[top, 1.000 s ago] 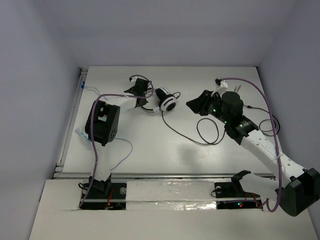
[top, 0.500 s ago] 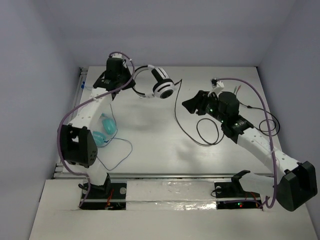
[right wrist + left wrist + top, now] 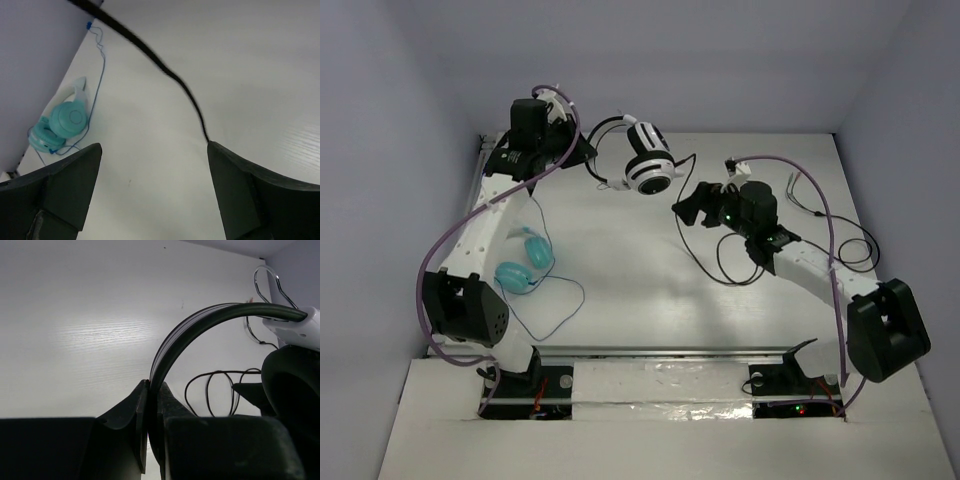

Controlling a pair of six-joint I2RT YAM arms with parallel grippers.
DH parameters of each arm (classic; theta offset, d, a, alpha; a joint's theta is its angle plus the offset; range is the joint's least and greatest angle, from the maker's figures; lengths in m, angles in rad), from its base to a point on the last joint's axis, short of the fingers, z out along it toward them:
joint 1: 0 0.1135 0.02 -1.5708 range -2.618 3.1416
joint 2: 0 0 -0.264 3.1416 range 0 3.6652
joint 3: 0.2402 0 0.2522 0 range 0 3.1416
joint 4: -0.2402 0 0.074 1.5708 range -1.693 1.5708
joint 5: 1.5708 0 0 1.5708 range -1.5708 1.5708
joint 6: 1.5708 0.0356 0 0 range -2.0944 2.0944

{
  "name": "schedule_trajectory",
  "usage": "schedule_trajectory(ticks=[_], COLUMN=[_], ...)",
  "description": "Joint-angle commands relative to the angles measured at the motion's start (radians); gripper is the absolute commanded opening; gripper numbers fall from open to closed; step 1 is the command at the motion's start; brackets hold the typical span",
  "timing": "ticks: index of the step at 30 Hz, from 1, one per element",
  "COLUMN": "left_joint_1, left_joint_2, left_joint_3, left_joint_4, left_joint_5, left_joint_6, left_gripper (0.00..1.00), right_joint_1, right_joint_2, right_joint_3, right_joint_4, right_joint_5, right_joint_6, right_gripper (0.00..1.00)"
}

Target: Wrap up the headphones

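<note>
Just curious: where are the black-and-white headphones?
Top view, far centre-left of the table: headphones held by the left gripper, just left of the open right gripper.

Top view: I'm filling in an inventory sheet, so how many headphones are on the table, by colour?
Black-and-white headphones: 1
Teal headphones: 1
Total: 2
</note>
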Motion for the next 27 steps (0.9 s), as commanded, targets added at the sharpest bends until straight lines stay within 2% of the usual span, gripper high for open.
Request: schedule_trajectory(ticks=[1,7,12,14,21,24,27], left_joint_1=[0.015,0.015,0.015,0.015,0.067,0.078,0.089], left_joint_2=[-0.117,-0.182,-0.223,-0.222,-0.191,-0.179,-0.171], left_joint_3=[0.075,0.05,0.064,0.087,0.13,0.127,0.095], left_joint_4=[0.058,0.09,0.089,0.083,0.126,0.164,0.198], left_joint_5=[0.097,0.17,0.153,0.149,0.192,0.19,0.157], left_joint_6=[-0.051,-0.107,-0.129,-0.132,-0.192,-0.222,-0.235], left_gripper=[0.0,0.0,0.0,0.0,0.0,0.0,0.0], right_joint_1=[-0.002,-0.011,-0.011,-0.011,-0.011,-0.011,-0.011], right_joint_2=[0.023,0.112,0.179,0.178,0.13,0.145,0.129], right_joint_3=[-0.036,-0.08,-0.116,-0.133,-0.238,-0.271,-0.286], right_joint_4=[0.123,0.249,0.327,0.343,0.344,0.375,0.383], right_joint_5=[0.062,0.036,0.003,-0.016,0.038,0.003,-0.019], right_joint_6=[-0.026,-0.02,0.014,0.034,0.104,0.156,0.19], right_gripper=[0.92,0.9,0.83,0.8,0.77,0.7,0.53])
